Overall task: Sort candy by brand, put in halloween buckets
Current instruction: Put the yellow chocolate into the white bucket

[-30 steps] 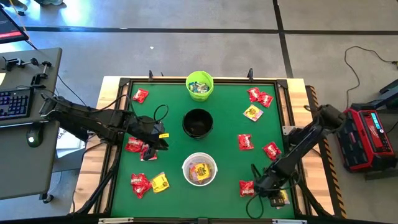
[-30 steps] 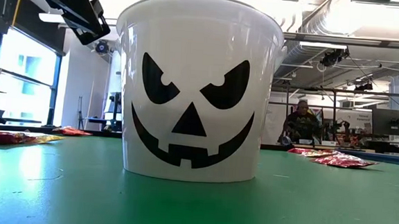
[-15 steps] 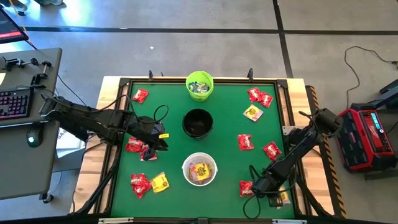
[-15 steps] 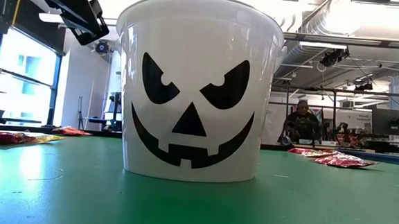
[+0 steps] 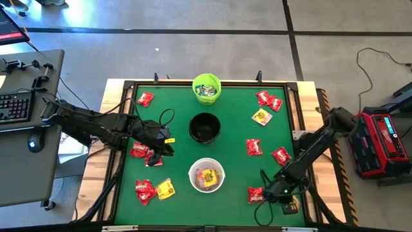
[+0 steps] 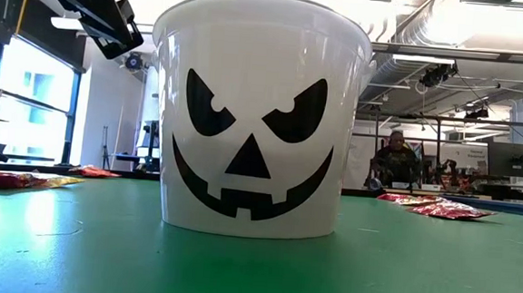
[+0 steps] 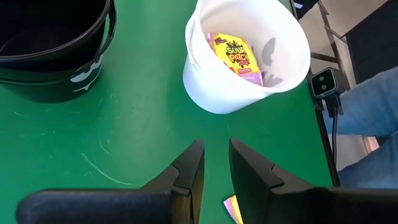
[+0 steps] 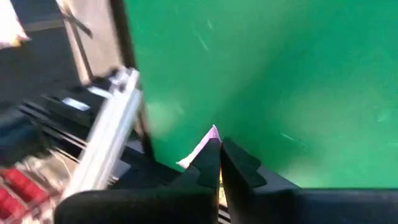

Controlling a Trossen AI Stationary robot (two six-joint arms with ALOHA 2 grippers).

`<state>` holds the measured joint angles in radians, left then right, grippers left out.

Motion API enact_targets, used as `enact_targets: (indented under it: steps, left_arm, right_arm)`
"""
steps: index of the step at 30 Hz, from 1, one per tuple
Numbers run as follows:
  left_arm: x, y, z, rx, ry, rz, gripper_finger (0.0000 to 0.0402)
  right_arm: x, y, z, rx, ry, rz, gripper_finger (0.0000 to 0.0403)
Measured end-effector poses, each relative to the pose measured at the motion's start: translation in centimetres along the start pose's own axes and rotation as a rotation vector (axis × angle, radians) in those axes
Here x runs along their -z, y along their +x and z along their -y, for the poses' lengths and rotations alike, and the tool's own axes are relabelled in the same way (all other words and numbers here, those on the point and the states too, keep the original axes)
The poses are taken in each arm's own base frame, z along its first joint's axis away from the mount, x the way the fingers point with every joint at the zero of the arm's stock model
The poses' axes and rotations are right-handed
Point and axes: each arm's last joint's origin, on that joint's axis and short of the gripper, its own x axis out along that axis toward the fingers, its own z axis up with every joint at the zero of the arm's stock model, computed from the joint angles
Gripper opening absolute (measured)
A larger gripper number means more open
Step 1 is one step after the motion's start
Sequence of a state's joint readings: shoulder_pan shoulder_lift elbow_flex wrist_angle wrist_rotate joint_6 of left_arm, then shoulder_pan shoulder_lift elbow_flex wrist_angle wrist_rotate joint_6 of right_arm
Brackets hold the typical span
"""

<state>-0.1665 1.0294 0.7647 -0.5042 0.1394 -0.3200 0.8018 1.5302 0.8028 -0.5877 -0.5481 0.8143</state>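
Left gripper [image 5: 168, 145] first: it hangs over the mat's left half, between the black bucket [image 5: 205, 127] and a cluster of red packets [image 5: 138, 150]. My left fingers [image 7: 186, 171] stand a little apart with green mat and the corner of a yellow-and-pink packet showing between them in the left wrist view; nothing gripped. No change on this side over the last second.

Buckets in a line down the middle: green bucket [image 5: 206, 87] at the far edge with pale packets inside, black one at centre, white bucket [image 5: 206, 175] nearest, holding a yellow packet [image 7: 234, 51]. In the low view the white bucket with its grinning face fills the frame.

Right gripper [image 5: 287, 203] is where the change is. A second ago my right fingers were apart at the near right corner; now they are closed, pinching a packet [image 8: 202, 148] whose pale edge sticks out between the tips. It looks like the yellow candy that lay by the frame rail.

Meaning, as I judge it: the pick is made but not yet lifted. If the packet is yellow, it belongs in the white bucket. Red packets [image 5: 254, 147] lie loose on the right half, so sorting is far from done.
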Motion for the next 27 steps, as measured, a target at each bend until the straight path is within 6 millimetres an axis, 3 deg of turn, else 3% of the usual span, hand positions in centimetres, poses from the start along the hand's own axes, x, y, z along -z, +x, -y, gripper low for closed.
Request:
enact_targets:
  steps: [10,17,27]
  left_arm:
    - [0.0,0.0,0.0,-0.002,0.001,0.001,0.0064]
    - [0.1,0.0,-0.1,-0.006,0.005,-0.012,0.0064]
    - [0.4,0.0,-0.4,-0.034,0.027,-0.046,0.0064]
  right_arm:
    - [1.0,-6.4,0.1,-0.016,0.157,0.380,0.0000]
    - [-0.1,-10.0,0.8,-0.018,0.218,0.616,0.0000]
    - [-2.7,-20.0,-0.1,-0.045,0.155,0.967,0.0000]
